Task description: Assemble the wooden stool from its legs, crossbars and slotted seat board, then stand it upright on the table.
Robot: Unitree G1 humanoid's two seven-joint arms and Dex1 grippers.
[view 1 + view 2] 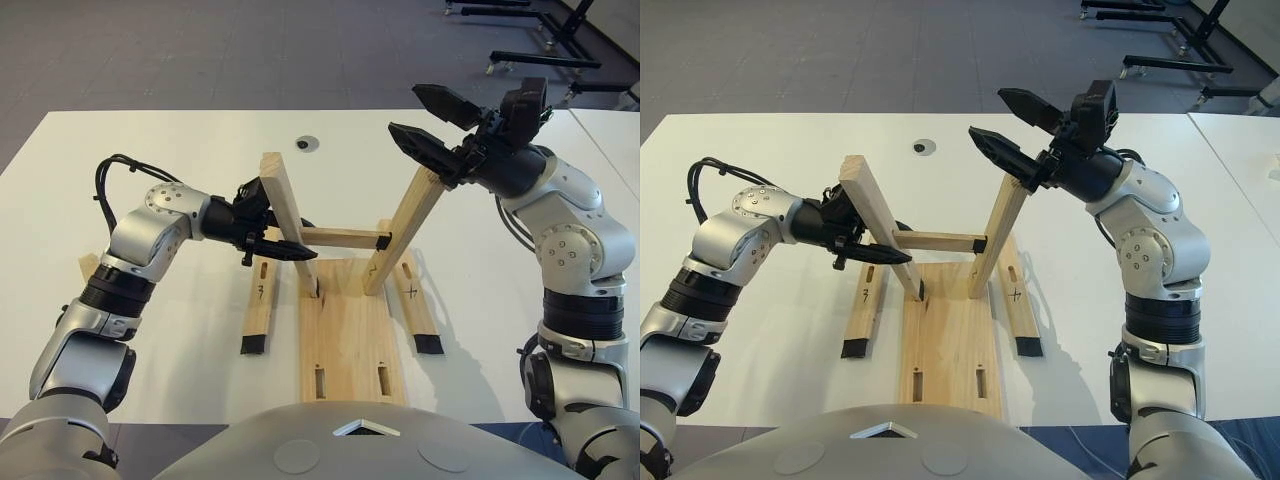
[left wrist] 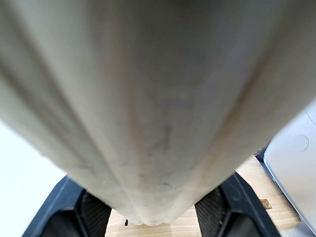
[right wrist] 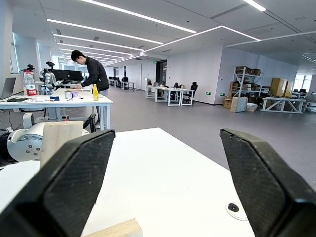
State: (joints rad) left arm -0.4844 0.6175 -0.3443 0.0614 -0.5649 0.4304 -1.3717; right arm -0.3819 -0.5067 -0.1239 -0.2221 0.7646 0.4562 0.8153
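Atop the slotted seat board, square-edged wooden legs.

rounded silver arms, black wedge jaws, black cables on left arm.

Flat pale-wood slotted seat board: light tan, straight grain, dark slots. Left standing pale-wood leg and right standing pale-wood leg: same tan. Pale-wood crossbar: black cap at one end. Left lying pale-wood leg and right lying pale-wood leg: black tips, black pen marks (hand-drawn). Plain white tabletop, grey round insert. Left end effector and right end effector: matte black.
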